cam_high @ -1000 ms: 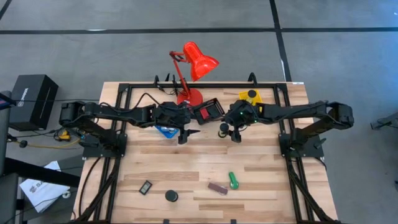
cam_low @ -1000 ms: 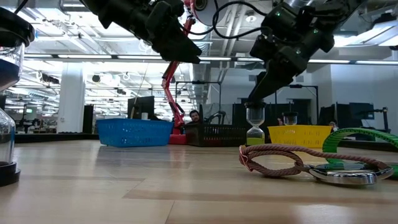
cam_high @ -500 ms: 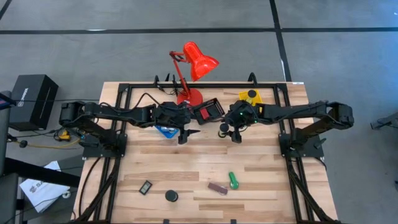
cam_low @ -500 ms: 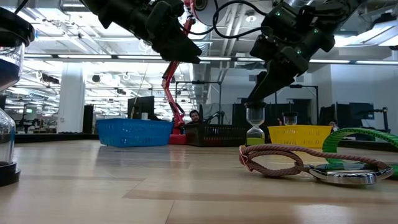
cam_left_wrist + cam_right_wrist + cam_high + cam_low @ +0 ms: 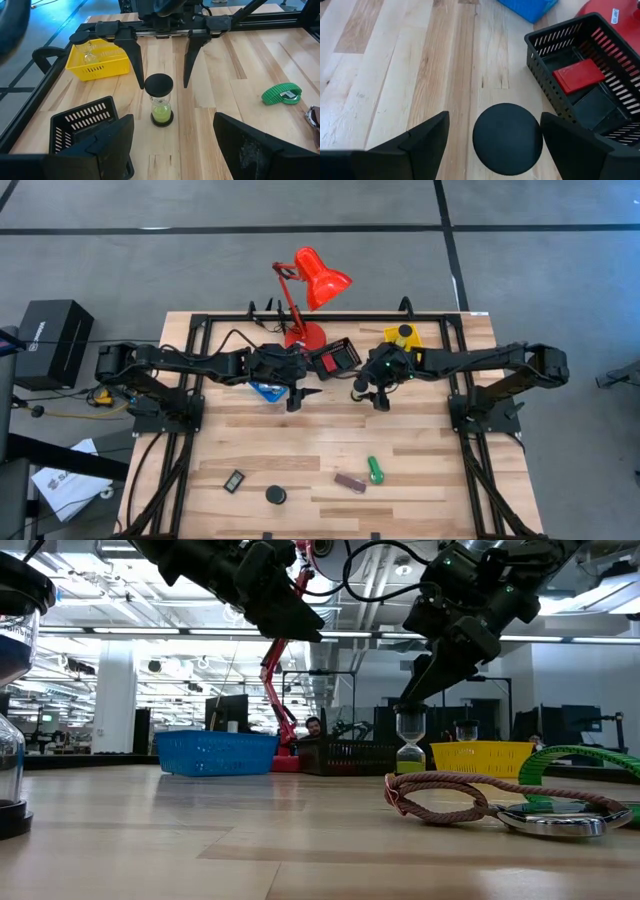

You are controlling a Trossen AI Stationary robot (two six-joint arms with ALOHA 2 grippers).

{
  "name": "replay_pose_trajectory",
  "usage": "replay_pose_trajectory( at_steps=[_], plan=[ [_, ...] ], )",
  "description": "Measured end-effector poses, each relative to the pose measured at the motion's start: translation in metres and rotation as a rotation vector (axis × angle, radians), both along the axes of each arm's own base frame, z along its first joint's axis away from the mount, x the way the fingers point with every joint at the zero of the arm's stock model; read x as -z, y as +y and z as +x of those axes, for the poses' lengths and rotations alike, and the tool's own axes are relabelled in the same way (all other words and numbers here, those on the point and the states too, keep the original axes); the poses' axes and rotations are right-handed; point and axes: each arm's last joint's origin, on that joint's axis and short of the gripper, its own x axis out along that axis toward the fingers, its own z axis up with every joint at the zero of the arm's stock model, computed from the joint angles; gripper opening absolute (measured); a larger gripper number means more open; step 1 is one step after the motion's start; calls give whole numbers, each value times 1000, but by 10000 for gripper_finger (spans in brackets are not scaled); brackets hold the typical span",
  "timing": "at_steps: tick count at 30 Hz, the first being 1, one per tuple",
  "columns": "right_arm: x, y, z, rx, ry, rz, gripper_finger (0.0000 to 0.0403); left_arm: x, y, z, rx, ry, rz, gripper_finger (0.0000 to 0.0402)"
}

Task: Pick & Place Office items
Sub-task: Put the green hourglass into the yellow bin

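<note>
Your right end effector (image 5: 370, 394) wide open over the black-capped green-sand hourglass (image 5: 161, 99) at frame centre, holding nothing, left end effector (image 5: 297, 397) open, empty.

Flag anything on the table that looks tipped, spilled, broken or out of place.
Nothing stands out. The hourglass stands upright between the open fingers of the right tool, the red block lies flat in the black tray, and the yellow tray sits level.
</note>
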Motion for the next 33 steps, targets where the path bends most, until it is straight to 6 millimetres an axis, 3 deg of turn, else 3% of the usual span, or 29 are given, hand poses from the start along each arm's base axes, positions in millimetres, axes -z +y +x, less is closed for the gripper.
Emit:
replay_pose_trajectory(
  at_steps=[13,20,33],
  plan=[
    [4,1,-4,-35,58,-21,304,0,0,0,0,-1,0,269],
    [-14,-1,3,-35,40,-25,304,-1,0,0,0,-5,0,269],
    [-14,1,3,-43,50,-22,304,-1,0,0,0,-5,0,269]
  ],
)
